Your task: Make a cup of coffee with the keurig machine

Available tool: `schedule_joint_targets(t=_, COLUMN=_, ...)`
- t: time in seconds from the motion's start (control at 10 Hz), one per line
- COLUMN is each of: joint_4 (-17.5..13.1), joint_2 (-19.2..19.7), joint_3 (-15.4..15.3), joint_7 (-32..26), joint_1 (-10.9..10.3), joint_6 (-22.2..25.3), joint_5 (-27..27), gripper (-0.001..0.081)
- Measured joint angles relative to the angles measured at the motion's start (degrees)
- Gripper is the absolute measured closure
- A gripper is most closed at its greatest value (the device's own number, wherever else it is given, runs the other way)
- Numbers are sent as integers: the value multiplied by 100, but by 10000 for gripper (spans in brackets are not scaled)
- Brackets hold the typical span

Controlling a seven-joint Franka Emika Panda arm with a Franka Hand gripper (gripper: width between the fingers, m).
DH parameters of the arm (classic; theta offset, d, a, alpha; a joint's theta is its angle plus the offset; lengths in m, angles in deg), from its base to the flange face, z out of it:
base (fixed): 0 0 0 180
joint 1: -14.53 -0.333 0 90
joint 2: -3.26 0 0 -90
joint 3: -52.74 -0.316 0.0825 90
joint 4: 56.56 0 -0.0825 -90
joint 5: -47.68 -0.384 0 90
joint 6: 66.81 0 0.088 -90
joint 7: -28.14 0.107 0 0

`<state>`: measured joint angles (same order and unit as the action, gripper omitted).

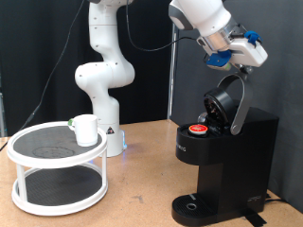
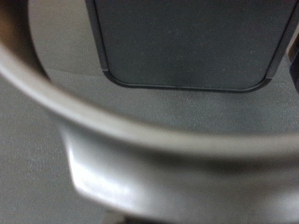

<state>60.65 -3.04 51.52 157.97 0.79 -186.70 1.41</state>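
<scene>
The black keurig machine (image 1: 232, 156) stands on the table at the exterior view's right. Its hinged lid (image 1: 227, 102) is raised, and a small white pod with a red top (image 1: 198, 130) sits in the open chamber. My gripper (image 1: 239, 59) hangs just above the top edge of the raised lid. The white mug (image 1: 86, 130) stands on a round white stand at the exterior view's left, far from the gripper. The wrist view is a blurred close-up of the lid's silver rim (image 2: 112, 131) and a dark panel (image 2: 187, 42). No fingers show there.
The mug's stand is a two-tier round white rack (image 1: 57, 184) with dark mesh shelves. The arm's white base (image 1: 102, 85) rises behind it. The machine's drip tray (image 1: 197, 206) is bare. A dark curtain closes the back.
</scene>
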Motion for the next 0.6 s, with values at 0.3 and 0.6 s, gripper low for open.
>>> schedule_joint_targets(t=0.3, joint_4=21, joint_2=-3, joint_3=21, joint_7=3, joint_1=59, joint_6=101, joint_5=6, gripper=806)
schedule_joint_targets(t=0.6, joint_4=59, joint_2=-69, joint_3=93, joint_7=-58, joint_1=127, joint_6=165, joint_5=53, gripper=806)
